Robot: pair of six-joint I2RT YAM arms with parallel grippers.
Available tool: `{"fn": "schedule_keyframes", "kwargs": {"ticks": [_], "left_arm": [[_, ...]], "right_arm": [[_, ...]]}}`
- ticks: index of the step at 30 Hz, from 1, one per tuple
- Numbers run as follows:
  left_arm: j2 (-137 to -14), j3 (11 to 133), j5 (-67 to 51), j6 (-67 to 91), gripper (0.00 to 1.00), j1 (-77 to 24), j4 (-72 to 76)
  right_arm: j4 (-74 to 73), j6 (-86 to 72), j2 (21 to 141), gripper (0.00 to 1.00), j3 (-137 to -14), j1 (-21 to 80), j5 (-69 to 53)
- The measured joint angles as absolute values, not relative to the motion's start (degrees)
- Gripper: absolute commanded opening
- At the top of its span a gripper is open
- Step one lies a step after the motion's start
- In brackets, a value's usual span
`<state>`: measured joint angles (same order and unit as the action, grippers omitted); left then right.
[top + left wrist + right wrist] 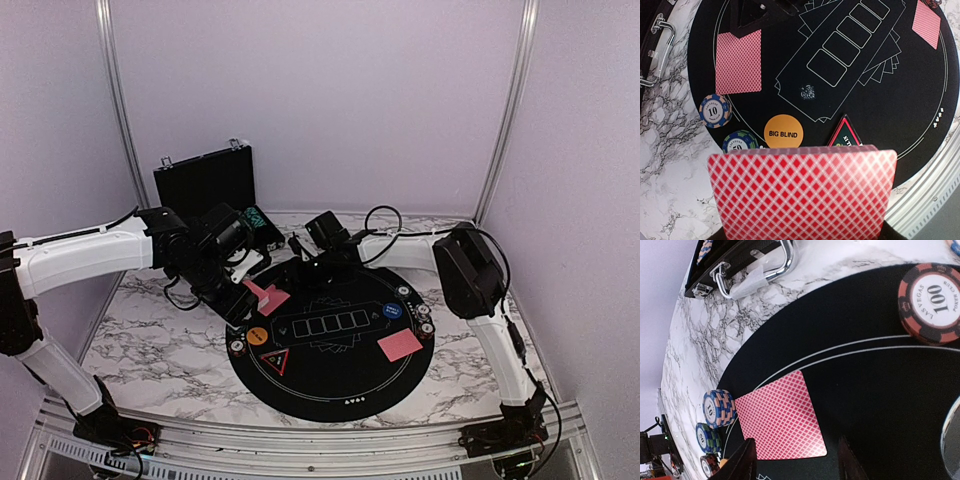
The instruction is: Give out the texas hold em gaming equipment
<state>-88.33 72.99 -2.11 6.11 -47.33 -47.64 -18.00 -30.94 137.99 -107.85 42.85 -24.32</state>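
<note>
My left gripper (pixel 246 280) is shut on a deck of pinkish-red-backed playing cards (pixel 801 192), held above the left side of the round black mat (pixel 330 385); the deck hides its fingers in the left wrist view. One card (pixel 738 62) lies face down on the mat's left edge. My right gripper (pixel 796 441) is open, its jaws straddling that card (pixel 779 417) just above it. Another card (pixel 400 345) lies at the mat's right. An orange BIG BLIND disc (pixel 784 134), a blue disc (pixel 392 311) and chip stacks (pixel 715 110) (pixel 930 302) sit on the mat.
An open black hard case (pixel 205 180) stands at the back left on the marble table (pixel 150 340), its handle near the mat (pixel 775 262). A red-edged triangle marker (pixel 275 360) lies by the orange disc. Both arms crowd the mat's far left.
</note>
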Motion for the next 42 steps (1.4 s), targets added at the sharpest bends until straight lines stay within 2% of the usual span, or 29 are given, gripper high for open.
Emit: {"fn": "schedule_keyframes", "kwargs": {"ticks": [5, 18, 42], "left_arm": [[-88.3, 73.0, -2.2, 6.1, 0.50, -47.3, -47.6], [-89.5, 73.1, -2.5, 6.2, 0.50, -47.3, -47.7], [-95.2, 78.3, -2.5, 7.1, 0.50, -50.6, -47.7]], "right_arm": [[-17.1, -31.2, 134.8, 0.55, -103.9, 42.8, -24.5], [-6.3, -38.2, 115.2, 0.59, -85.5, 40.5, -30.7], [3.4, -46.0, 109.3, 0.60, -73.5, 40.9, -45.6]]}}
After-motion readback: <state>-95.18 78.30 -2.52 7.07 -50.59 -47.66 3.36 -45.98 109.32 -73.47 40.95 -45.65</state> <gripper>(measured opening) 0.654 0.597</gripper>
